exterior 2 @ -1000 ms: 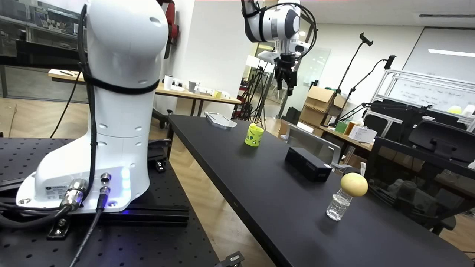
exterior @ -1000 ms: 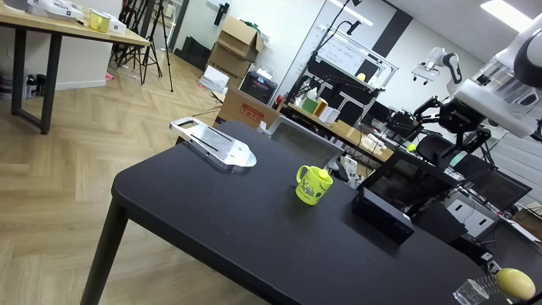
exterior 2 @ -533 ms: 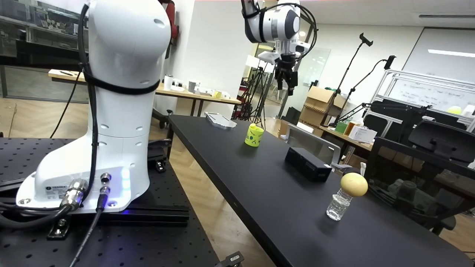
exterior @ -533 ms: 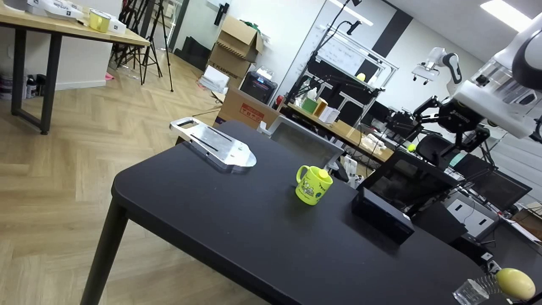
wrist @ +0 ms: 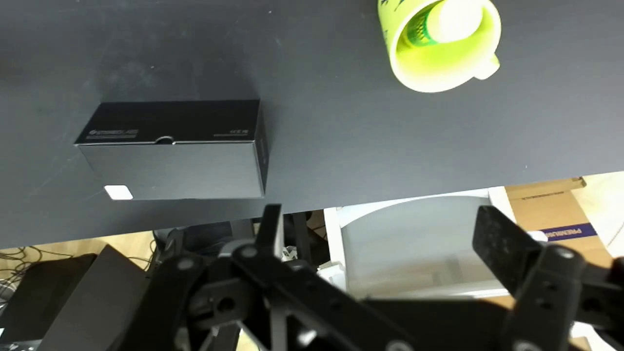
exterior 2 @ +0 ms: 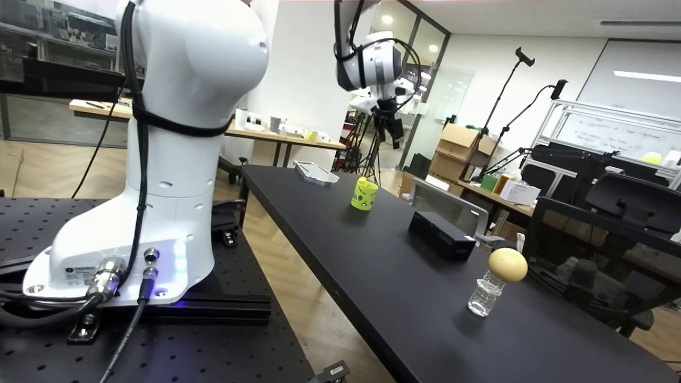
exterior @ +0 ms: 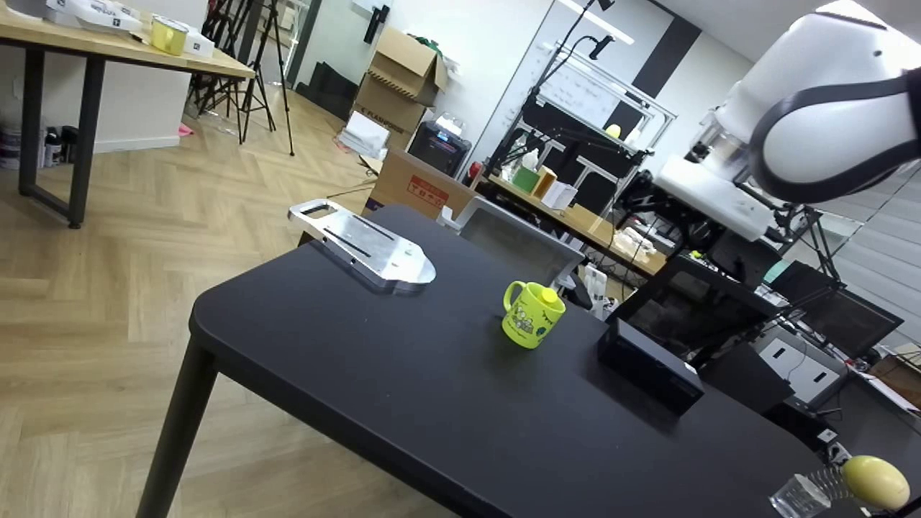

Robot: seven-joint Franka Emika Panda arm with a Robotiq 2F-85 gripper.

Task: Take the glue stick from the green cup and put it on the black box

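The green cup (exterior: 529, 324) stands upright on the dark table, also in an exterior view (exterior 2: 363, 198). The glue stick (wrist: 453, 22) stands inside it; its yellow cap (exterior: 550, 296) shows above the rim. In the wrist view the cup (wrist: 429, 73) is at the top right, its upper part cut by the frame. The black box (wrist: 170, 168) lies left of the cup there and shows in both exterior views (exterior: 651, 367) (exterior 2: 441, 235). My gripper (wrist: 380, 214) is open and empty, well above the table, apart from cup and box. It also shows in an exterior view (exterior 2: 389, 137).
A grey-white flat device (exterior: 363, 241) lies at the table's end. A yellow ball (exterior 2: 508, 265) sits on a spring over a glass jar (exterior 2: 484, 298) at the opposite end. A chair backrest (wrist: 414, 239) stands at the table edge. Monitors and cardboard boxes are behind.
The arm has swung and my gripper has moved left in both exterior views, somewhat lower and tilted. The cup, glue stick and box have not moved.
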